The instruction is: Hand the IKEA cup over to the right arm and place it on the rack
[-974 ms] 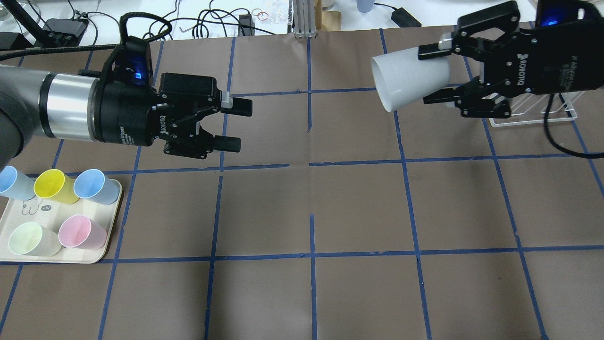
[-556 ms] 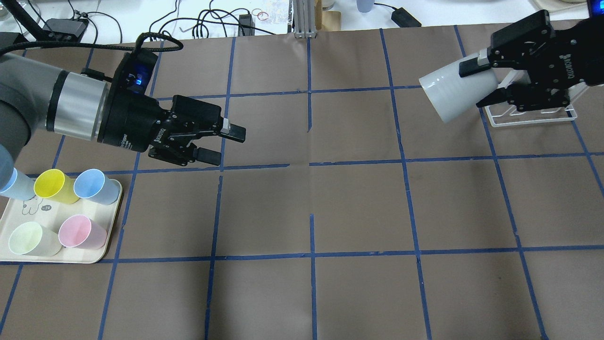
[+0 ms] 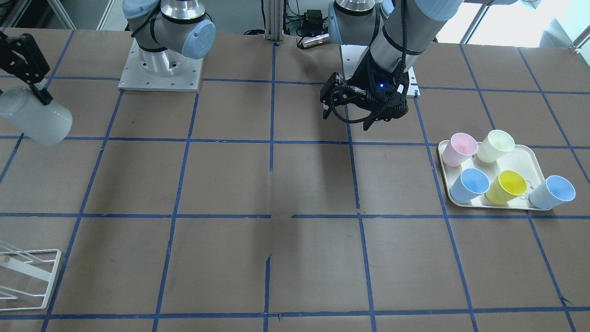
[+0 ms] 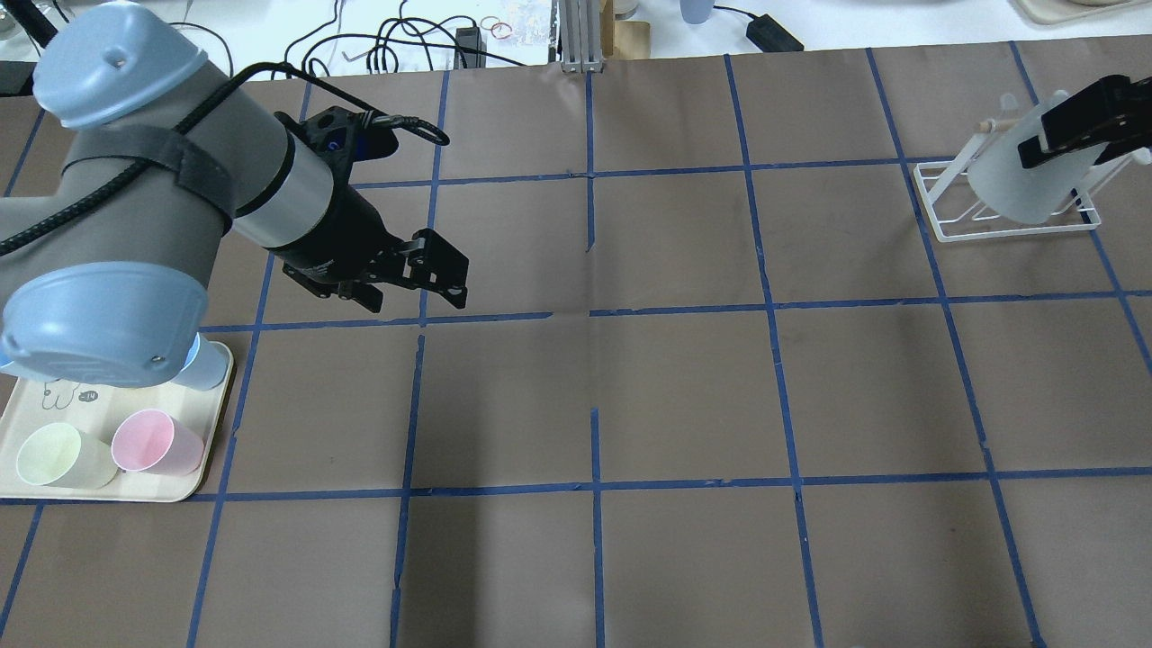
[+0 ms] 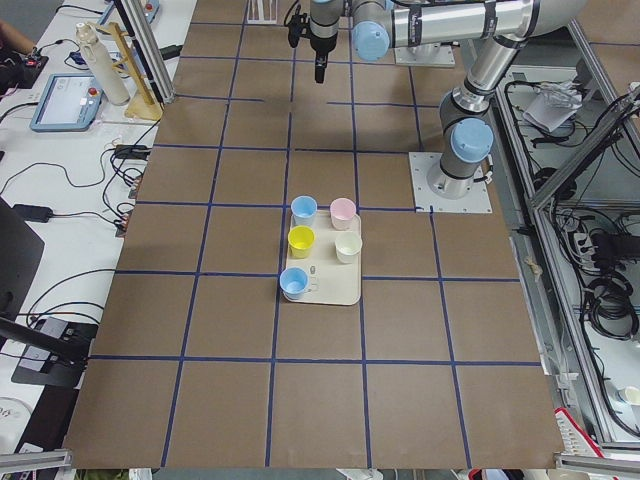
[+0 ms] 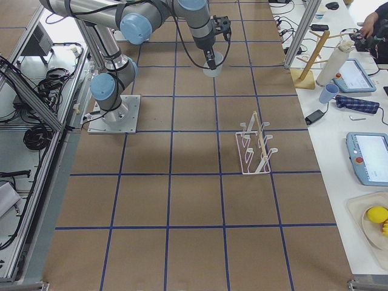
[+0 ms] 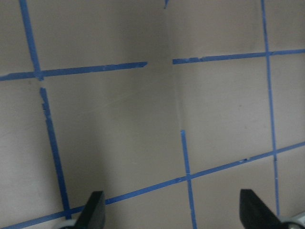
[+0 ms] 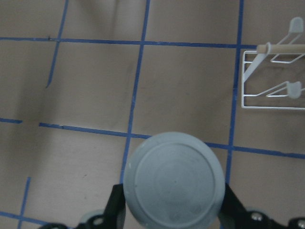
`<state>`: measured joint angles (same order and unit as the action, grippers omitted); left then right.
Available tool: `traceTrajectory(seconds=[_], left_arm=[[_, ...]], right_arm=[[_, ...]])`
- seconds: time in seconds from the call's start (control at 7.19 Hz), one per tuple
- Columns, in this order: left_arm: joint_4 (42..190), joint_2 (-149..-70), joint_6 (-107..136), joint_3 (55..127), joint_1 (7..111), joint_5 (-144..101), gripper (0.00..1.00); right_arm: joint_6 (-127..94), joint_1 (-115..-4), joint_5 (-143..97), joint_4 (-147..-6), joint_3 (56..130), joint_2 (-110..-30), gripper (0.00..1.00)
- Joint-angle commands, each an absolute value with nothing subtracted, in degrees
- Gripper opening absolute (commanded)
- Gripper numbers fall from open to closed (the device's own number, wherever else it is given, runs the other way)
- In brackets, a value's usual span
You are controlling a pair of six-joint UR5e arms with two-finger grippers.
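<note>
My right gripper (image 4: 1057,157) is shut on the grey IKEA cup (image 4: 1021,184) and holds it mouth down, high above the table. In the right wrist view the cup's round base (image 8: 174,179) fills the space between the jaws. The white wire rack (image 8: 267,90) stands ahead and to the side, apart from the cup. The cup (image 3: 34,122) and the rack (image 3: 23,272) also show in the front view. My left gripper (image 4: 445,274) is open and empty, pointing down over bare table; its fingertips (image 7: 93,212) stand wide apart.
A cream tray (image 3: 525,157) at the robot's left holds pink (image 3: 458,147), cream (image 3: 495,145), blue (image 3: 474,182) and yellow (image 3: 507,186) cups; another blue cup (image 3: 553,191) is at its corner. Brown table with blue tape grid. Cables lie past the far edge (image 4: 405,40).
My right gripper carried the cup rightward toward the rack and turned it from sideways to mouth down. My left arm drew back and tilted its open gripper down.
</note>
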<state>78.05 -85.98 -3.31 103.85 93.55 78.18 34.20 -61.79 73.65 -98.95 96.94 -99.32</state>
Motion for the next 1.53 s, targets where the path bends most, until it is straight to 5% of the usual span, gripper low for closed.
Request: traceTrajectory(seconds=[0.0, 0.14, 0.56, 1.39], left_arm=[[88.5, -89.1, -2.5, 94.1, 99.2, 85.0, 1.00], [91.5, -88.0, -2.7, 91.3, 102.6, 87.0, 1.00], [99.6, -88.1, -3.2, 84.6, 85.6, 89.3, 1.00], [93.7, -85.3, -2.9, 92.4, 86.9, 91.3, 1.00]], right_arm=[[36.5, -61.8, 78.5, -109.1, 96.9, -93.3, 0.07], [36.5, -61.8, 78.9, -112.3, 96.9, -90.9, 0.07], [39.9, -57.7, 78.6, -118.8, 96.8, -83.3, 0.07], [39.9, -56.9, 77.8, -124.5, 96.7, -78.2, 0.09]])
